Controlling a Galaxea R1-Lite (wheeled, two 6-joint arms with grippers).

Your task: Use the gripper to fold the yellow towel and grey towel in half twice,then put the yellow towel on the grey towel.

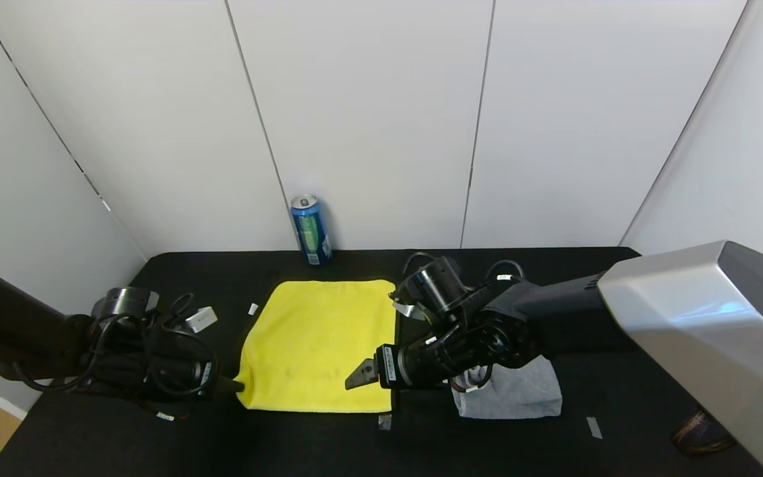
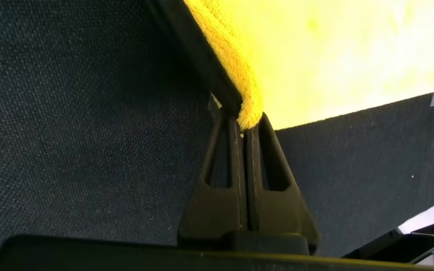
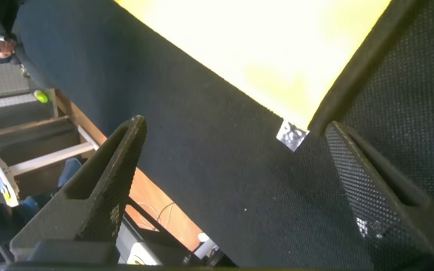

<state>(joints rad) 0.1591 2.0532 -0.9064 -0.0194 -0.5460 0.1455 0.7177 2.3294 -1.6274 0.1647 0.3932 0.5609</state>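
Note:
The yellow towel (image 1: 318, 338) lies spread flat in the middle of the black table (image 1: 123, 437). My left gripper (image 1: 239, 386) is shut on its near left corner; in the left wrist view the gripper (image 2: 245, 120) pinches the yellow towel (image 2: 337, 53) by its black-trimmed edge. My right gripper (image 1: 355, 376) hovers open over the towel's near right part with nothing between its fingers; in the right wrist view the gripper (image 3: 236, 128) stands over bare table beside the towel's (image 3: 277, 45) corner. The grey towel (image 1: 520, 391) lies folded at the right, partly hidden by the right arm.
A blue can (image 1: 310, 230) stands upright at the back wall behind the yellow towel. Small tape marks (image 1: 385, 421) (image 1: 593, 427) lie near the front. A small white block (image 1: 201, 319) sits by the left arm. White walls close in the table at the back and both sides.

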